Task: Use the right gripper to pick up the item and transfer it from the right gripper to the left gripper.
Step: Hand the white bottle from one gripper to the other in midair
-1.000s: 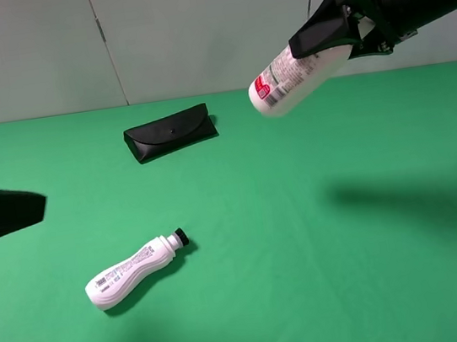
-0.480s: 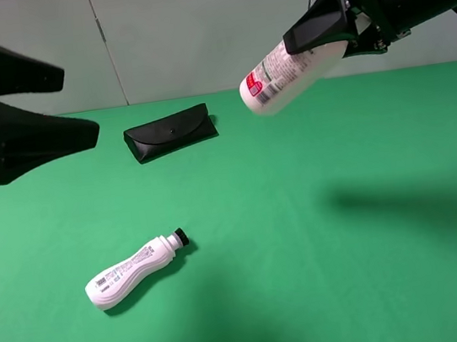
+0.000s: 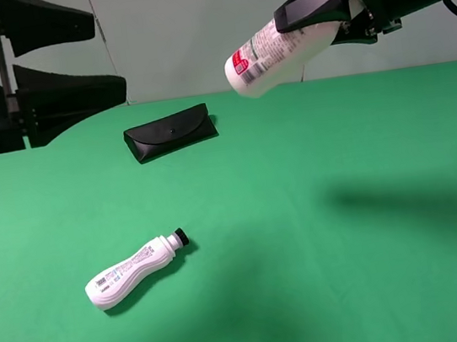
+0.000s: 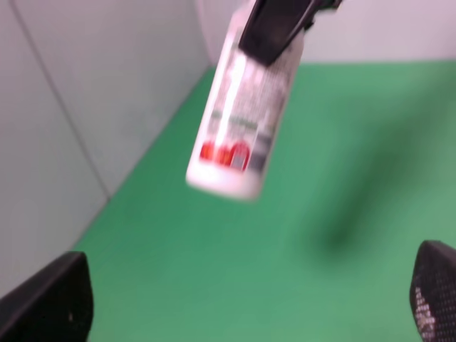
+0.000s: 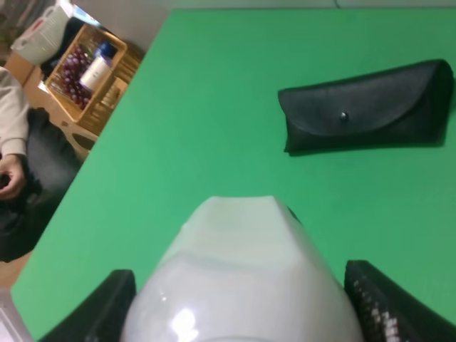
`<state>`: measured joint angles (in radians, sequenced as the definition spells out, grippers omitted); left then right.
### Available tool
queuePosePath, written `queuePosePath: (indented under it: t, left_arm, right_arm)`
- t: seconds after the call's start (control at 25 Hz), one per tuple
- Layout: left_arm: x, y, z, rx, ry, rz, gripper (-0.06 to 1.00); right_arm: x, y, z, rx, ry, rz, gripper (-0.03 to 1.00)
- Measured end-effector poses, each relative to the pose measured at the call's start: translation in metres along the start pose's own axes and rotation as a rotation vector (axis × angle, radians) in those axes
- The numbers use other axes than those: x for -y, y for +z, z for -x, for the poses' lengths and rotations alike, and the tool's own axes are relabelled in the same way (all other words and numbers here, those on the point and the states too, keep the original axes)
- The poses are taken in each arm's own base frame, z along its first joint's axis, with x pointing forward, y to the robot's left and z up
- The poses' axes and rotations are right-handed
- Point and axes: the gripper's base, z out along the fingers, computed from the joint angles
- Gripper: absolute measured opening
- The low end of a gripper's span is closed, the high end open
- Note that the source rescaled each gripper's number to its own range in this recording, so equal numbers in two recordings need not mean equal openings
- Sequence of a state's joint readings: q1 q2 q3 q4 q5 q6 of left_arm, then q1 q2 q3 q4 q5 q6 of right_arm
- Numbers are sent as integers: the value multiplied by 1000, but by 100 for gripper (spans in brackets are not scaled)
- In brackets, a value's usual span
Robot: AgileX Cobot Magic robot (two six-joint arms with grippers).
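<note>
- Item: white bottle (image 3: 267, 53), aloft and tilted, pinched between the jaws of the right gripper (image 3: 310, 25). Its labelled base end sticks out past the fingertips, toward the left gripper (image 3: 108, 56).
- Left gripper jaws spread wide. The bottle is ahead of their opening, well apart, not between them.
- Below both jaws, on the green table (image 3: 350, 247): black case (image 3: 170, 132) and a second white bottle (image 3: 132, 274), black-capped, lying on its side.
</note>
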<state>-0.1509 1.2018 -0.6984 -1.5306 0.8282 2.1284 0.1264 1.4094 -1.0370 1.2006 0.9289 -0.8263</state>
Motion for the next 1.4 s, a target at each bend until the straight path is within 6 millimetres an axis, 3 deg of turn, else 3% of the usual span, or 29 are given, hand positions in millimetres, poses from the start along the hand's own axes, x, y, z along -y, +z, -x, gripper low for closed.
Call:
queuePosePath:
  t: [0.44,0.84,1.08,1.4]
  left_arm:
    - [-3,36,23,62,146,-108,76]
    - [-3,55,11,4,122,-127,76]
    - [3,80,19,-16,153,-139,76]
    - [-8,108,28,-23,184,-114,76]
  right_arm:
    - [-2,0,0,0,5,22,4]
    - [-12,-4,9,13,-17,67,4]
    - [-12,-4,9,12,-17,67,4]
    - [-11,-4,9,7,-23,62,4]
